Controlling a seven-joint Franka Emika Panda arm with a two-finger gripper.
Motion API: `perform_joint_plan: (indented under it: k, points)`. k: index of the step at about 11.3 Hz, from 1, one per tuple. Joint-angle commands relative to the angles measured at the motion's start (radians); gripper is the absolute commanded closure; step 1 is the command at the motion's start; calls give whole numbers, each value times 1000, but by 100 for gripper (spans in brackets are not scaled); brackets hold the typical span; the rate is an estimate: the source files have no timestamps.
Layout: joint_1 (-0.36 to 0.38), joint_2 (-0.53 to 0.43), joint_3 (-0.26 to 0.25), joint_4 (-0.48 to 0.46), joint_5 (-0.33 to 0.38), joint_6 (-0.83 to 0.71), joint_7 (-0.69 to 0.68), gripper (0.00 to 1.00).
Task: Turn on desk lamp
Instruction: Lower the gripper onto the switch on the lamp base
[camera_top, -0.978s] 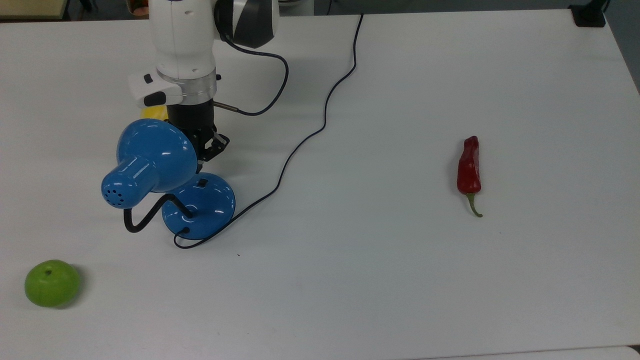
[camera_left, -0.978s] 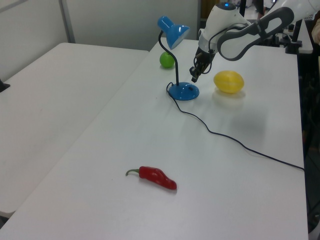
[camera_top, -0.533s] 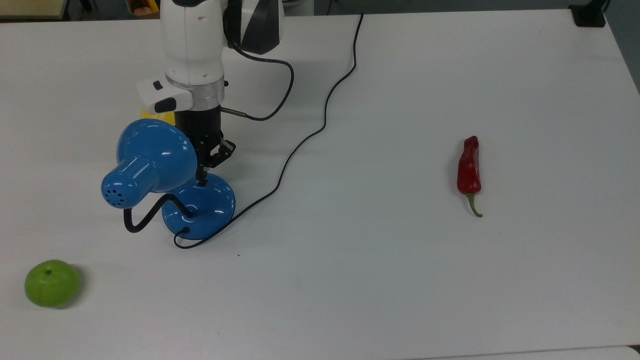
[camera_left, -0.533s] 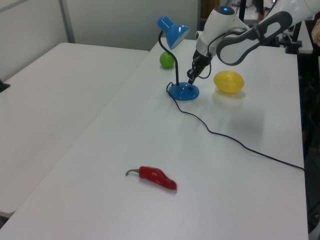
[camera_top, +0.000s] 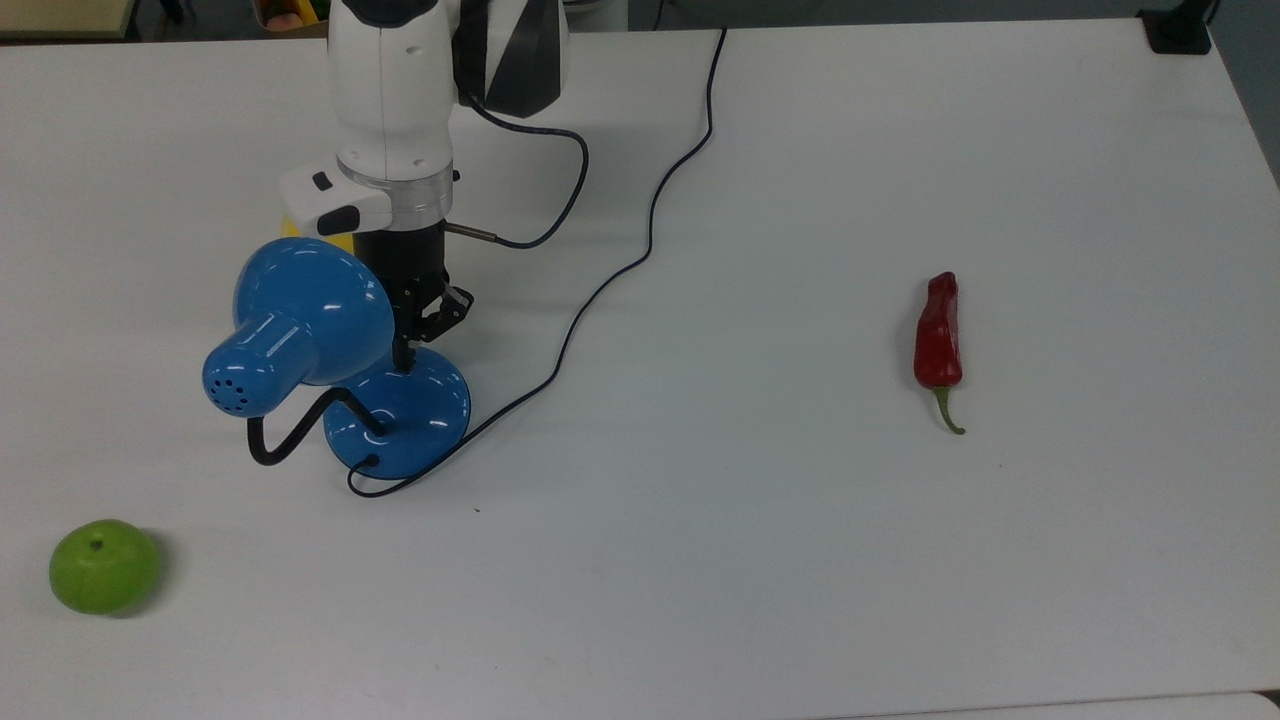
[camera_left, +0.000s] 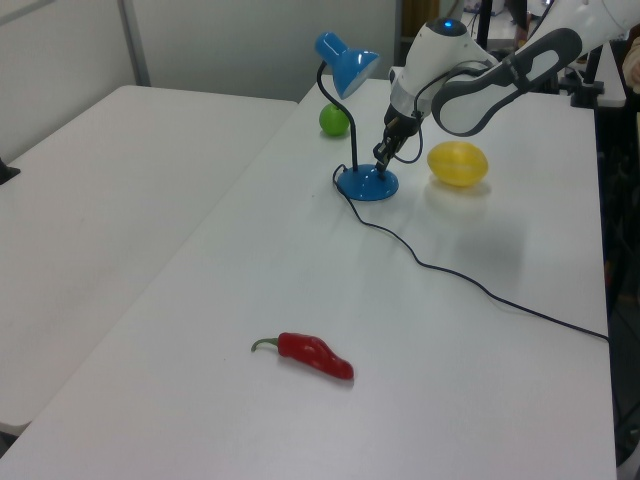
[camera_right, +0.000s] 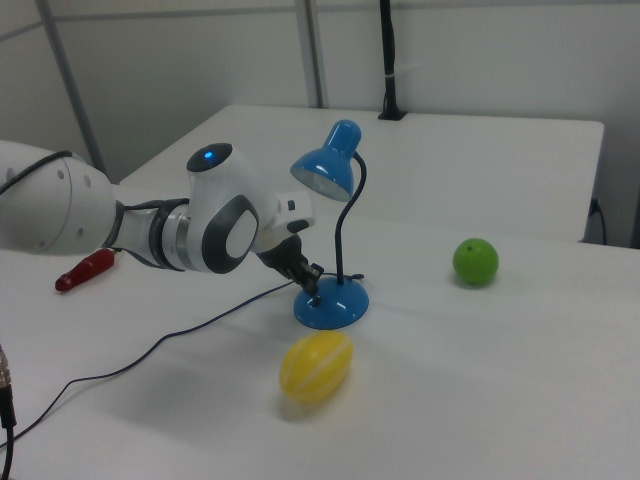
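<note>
pressing down at the upper edge of the round blue base, the gripper (camera_top: 405, 362) in the top view has its tip touching the desk lamp (camera_top: 335, 355) where the small switch sits; whether its fingers are apart or together i cannot tell. the lamp stands on the white table (camera_top: 800, 560) toward the top view's left, its bell shade leaning over the base, its thin black cord (camera_top: 620, 270) snaking up to the table's far edge. a green apple (camera_top: 103, 566) lies near the top view's lower left corner, a red chili pepper (camera_top: 938, 340) well apart at the top view's right, and a sliver of a yellow fruit (camera_top: 300, 226) peeks from behind the arm. in the left view the gripper (camera_left: 381, 162) comes down onto the lamp (camera_left: 358, 120) base, with the yellow fruit (camera_left: 457, 164) just beside at the left view's right, the apple (camera_left: 334, 120) behind the lamp, and the pepper (camera_left: 312, 355) far nearer the camera. in the right view the gripper (camera_right: 312, 280) meets the lamp (camera_right: 334, 240) base from the right view's left; the yellow fruit (camera_right: 315, 366) lies in front, the apple (camera_right: 475, 261) off to the right view's right, the pepper (camera_right: 85, 269) behind the arm. no writing can be read anywhere.
</note>
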Motion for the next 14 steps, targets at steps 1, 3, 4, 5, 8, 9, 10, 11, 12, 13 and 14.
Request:
perform_joint_plan:
  k: [1,3,4,5,8,9,10,11,12,13,14]
  points:
    - [-3,30,-1,15,-23,52,15,100]
    - [-6,46,-1,22,-21,78,16,100]
    - [-6,55,-1,25,-21,78,16,100]
    - [-6,56,-1,28,-21,78,18,100]
    - [-8,64,-1,28,-21,79,16,100]
    - [-8,63,-1,28,-19,78,18,100]
    - [-6,55,-1,28,-19,72,19,100]
    - [-5,43,-1,28,-19,64,21,100]
    - [-2,29,-1,23,-19,58,21,100]
    - [0,18,-1,26,-19,12,21,100]
    - [0,10,-1,26,-19,-20,18,100]
